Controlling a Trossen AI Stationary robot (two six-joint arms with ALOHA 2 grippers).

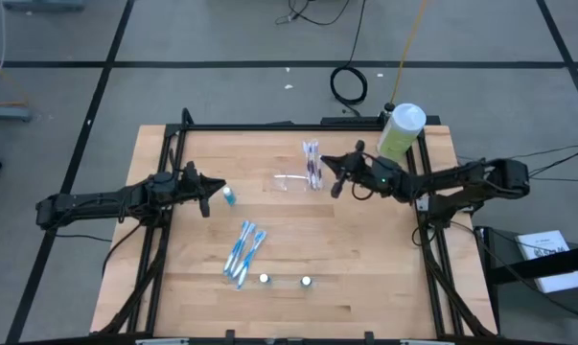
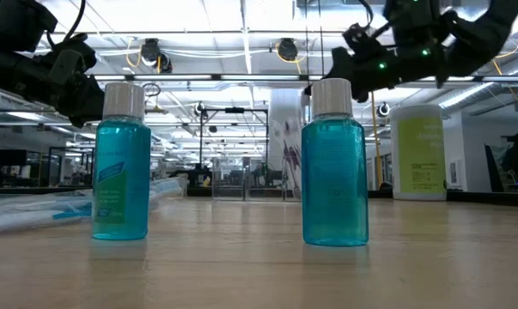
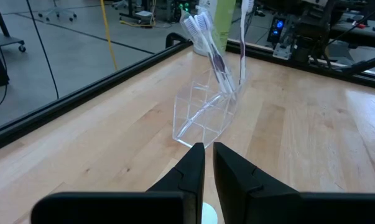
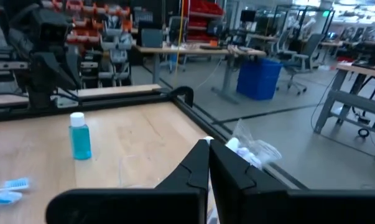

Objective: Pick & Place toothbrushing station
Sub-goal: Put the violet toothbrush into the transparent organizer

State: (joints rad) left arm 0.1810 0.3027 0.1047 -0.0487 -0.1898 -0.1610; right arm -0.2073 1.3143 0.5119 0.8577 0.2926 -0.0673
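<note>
Table (image 1: 365, 278) | low view shows two blue bottles (image 2: 121, 163) upright | clear tray (image 1: 290, 181) holds toothbrushes (image 1: 312, 163) | left gripper (image 1: 205, 195) jaws nearly closed, empty | right gripper (image 1: 335, 177) jaws closed, empty

clear toothbrushing station (image 1: 291, 181) at table's far-centre

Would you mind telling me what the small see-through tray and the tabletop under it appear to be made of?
The small see-through tray looks like clear, glossy hard plastic: the boards show through and its edges catch light. The tabletop looks like pale wood with a smooth finish, showing plank seams and grain.
</note>
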